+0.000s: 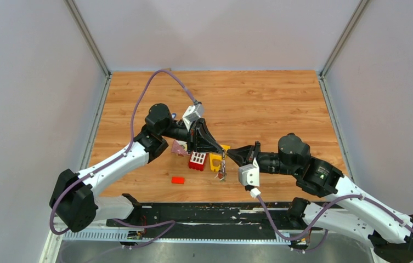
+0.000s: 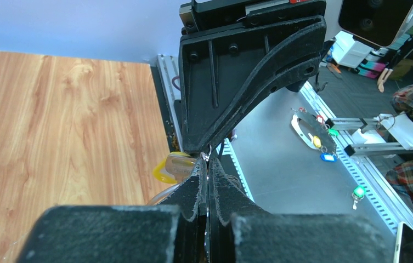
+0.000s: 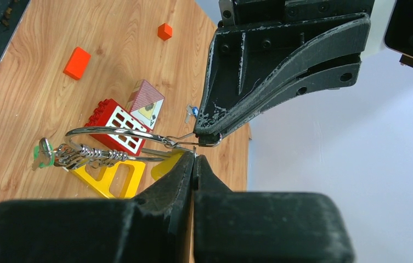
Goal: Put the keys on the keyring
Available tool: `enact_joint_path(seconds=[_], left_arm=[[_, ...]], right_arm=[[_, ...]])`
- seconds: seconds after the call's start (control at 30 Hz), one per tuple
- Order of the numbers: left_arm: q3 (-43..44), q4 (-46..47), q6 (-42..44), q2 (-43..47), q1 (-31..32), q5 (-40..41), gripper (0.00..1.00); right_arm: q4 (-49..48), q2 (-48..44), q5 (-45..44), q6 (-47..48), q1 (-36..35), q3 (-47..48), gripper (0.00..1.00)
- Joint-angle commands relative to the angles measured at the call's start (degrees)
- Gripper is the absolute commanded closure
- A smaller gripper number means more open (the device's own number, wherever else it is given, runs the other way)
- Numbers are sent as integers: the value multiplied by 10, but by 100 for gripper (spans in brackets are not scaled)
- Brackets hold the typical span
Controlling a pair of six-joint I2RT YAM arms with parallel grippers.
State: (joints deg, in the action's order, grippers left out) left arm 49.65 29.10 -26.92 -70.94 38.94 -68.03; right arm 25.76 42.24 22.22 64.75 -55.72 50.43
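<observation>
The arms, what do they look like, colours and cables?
The left arm and right arm have white shells and black joints. The left gripper and right gripper are black, with tapering triangular fingers. White camera blocks sit at the wrists; purple cables trail along both.

- The left gripper (image 1: pixel 222 152) and right gripper (image 1: pixel 230 155) meet tip to tip, keyring (image 3: pixel 111 130) strung between: no way through.
- Red window block (image 1: pixel 197 160), yellow frame (image 1: pixel 215 161) and pink block (image 1: pixel 179 148) crowd right underneath.
- The table (image 1: pixel 270 98) lies open on its far half.
</observation>
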Motion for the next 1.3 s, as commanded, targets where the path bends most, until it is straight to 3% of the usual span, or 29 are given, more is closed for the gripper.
enact_joint_path(seconds=[0.0, 1.27], left_arm=[[1, 28, -5, 2, 2, 3, 100], [-11, 51, -13, -8, 12, 0, 100]], right_arm=[[-33, -5, 8, -13, 1, 6, 100], [-60, 4, -6, -24, -11, 5, 100]])
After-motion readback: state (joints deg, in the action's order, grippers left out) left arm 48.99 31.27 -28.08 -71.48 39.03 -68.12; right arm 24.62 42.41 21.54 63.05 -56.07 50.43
